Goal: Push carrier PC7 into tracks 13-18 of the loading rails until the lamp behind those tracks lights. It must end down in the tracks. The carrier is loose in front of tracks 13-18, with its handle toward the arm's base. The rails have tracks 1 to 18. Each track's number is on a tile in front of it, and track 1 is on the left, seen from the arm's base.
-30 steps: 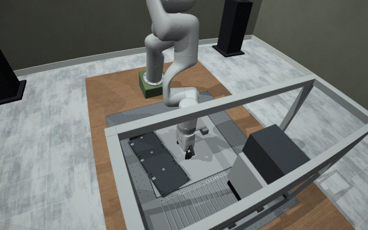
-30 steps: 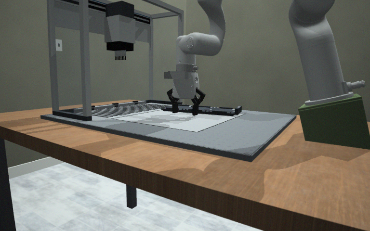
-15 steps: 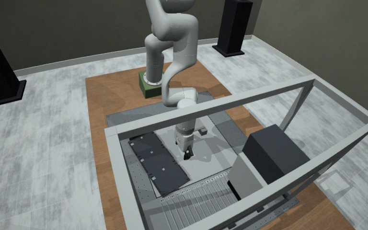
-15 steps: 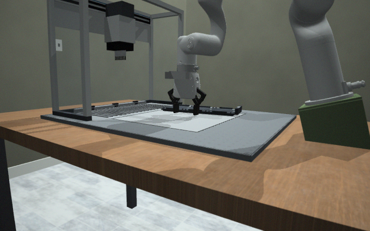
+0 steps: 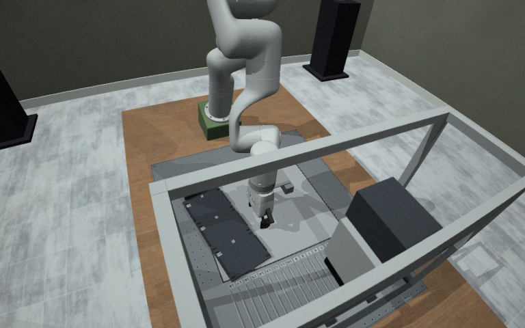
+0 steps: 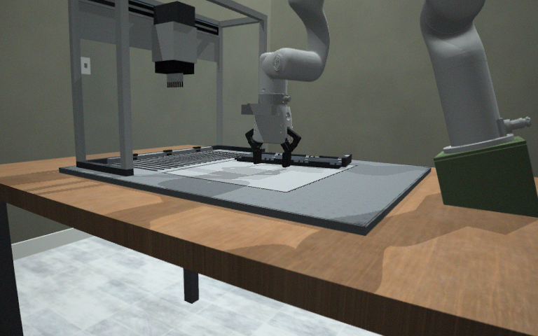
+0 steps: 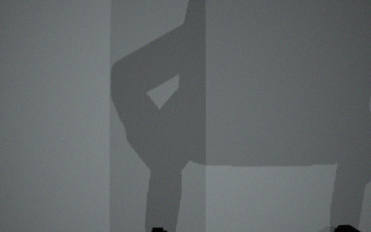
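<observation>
- pale beams of a gantry frame (image 5: 301, 152) (image 6: 124, 79) cross the near part of the top view and cover part of the loading rails (image 5: 284, 288) (image 6: 178, 160).
- wooden table (image 5: 143, 147) (image 6: 277, 265) has its long edge nearest in the exterior view; a grey board (image 5: 170, 167) (image 6: 377, 176) lies on it, bearing the rails and a pale sheet (image 5: 298, 236) (image 6: 273, 182).
- above the rails, a boxy head (image 5: 398, 216) (image 6: 173, 43) hangs inside the frame, with a comb of small teeth (image 6: 174, 84) at its lower end.
- carrier pc7 (image 5: 226, 231) (image 6: 317, 159), a long dark slab, lies flat in front of the high-numbered tracks, its front end near the number tiles (image 5: 266, 270), not in the tracks.
- gripper (image 5: 257, 214) (image 6: 270, 162) (image 7: 252, 229) points down over the pale sheet, to the left of the carrier as seen from the arm's base; its jaws are fully open and hold nothing.
- contact between fingers and sheet is, in fairness, hard to judge; the wrist view shows mostly grey surface and shadow.
- green block (image 5: 217, 132) (image 6: 483, 174) carries the arm (image 5: 264, 46) (image 6: 303, 63) at the far end, behind the board from the rails.

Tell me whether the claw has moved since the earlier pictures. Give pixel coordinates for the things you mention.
Yes, slightly: in the top view, against the fixed loading rails (image 5: 278, 288) (image 6: 186, 159), the claw (image 5: 257, 214) (image 6: 271, 164) (image 7: 252, 229) has shifted toward the track-18 side, nearer the carrier (image 5: 224, 231) (image 6: 317, 159).
</observation>
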### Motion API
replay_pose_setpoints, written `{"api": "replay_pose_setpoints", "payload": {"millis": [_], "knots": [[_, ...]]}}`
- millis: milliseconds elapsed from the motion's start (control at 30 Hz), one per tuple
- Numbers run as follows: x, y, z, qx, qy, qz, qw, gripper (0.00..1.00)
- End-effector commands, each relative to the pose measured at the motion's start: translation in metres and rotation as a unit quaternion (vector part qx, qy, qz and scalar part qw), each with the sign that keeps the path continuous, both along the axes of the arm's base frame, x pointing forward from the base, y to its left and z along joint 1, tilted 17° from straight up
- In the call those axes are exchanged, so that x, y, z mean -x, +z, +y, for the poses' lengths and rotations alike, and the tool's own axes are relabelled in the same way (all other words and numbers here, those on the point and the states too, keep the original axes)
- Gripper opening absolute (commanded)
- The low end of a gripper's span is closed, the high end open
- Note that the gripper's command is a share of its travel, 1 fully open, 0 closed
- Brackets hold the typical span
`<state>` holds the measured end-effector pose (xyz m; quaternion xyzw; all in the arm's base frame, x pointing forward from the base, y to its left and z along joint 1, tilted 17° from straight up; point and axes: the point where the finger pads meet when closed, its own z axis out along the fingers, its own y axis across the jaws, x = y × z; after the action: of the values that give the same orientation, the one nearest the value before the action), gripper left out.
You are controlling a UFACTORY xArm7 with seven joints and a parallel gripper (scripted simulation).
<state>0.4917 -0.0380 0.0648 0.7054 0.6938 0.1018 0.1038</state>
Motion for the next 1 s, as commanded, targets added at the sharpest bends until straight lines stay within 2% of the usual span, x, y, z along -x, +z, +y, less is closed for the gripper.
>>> {"api": "replay_pose_setpoints", "payload": {"millis": [0, 967], "knots": [[-0.001, 0.001, -0.002, 0.000, 0.000, -0.002, 1.000, 1.00], [-0.001, 0.002, -0.015, 0.000, 0.000, -0.002, 1.000, 1.00]]}}
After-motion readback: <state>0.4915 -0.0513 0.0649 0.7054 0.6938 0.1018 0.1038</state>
